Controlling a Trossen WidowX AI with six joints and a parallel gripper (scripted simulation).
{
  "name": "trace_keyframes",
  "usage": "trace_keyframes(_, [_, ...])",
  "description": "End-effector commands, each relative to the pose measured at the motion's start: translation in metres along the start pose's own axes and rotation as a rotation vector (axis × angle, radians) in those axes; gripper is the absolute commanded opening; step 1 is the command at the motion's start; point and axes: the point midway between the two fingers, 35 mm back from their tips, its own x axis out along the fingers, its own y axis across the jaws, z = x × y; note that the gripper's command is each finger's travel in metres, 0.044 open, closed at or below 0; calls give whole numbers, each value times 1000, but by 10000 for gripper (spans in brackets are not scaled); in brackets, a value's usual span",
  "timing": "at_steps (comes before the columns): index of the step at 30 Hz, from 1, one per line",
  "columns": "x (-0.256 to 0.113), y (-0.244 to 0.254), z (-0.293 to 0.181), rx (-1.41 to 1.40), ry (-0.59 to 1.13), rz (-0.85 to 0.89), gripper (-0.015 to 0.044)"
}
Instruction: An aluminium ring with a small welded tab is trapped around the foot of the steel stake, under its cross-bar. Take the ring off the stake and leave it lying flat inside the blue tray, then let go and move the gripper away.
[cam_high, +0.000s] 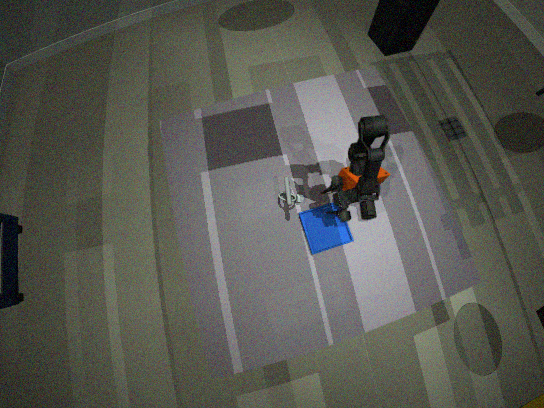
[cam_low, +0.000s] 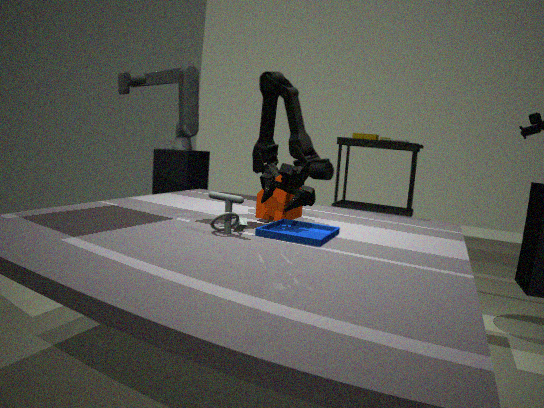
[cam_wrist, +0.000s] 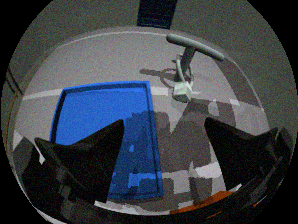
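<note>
Ring (cam_high: 281, 202) (cam_low: 212, 223) (cam_wrist: 179, 66) count: one, around one stake (cam_high: 288, 192) (cam_low: 228, 207) (cam_wrist: 188, 56); one tray (cam_high: 326, 230) (cam_low: 297, 233) (cam_wrist: 102, 112).

One tray (cam_high: 326, 230) (cam_low: 297, 233) (cam_wrist: 100, 115), one stake (cam_high: 288, 185) (cam_low: 228, 206) (cam_wrist: 188, 56), one ring (cam_high: 280, 198) (cam_low: 212, 223) (cam_wrist: 178, 67) with one tab (cam_high: 299, 198) (cam_low: 243, 221) (cam_wrist: 182, 92). Two fingers show up close (a matching pair). One orange block (cam_high: 350, 178) (cam_low: 270, 205) and, in the exterior view, one rack (cam_low: 414, 182) and one grey arm (cam_low: 188, 100).
</note>
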Motion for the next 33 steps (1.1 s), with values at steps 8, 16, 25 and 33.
trace_keyframes(8, [15,-4,6,30,168,11,200])
trace_keyframes(16, [48,-24,23,105,346,52,200])
trace_keyframes(25, [78,-56,35,163,396,61,200])
trace_keyframes(33, [87,-54,32,164,398,64,200])
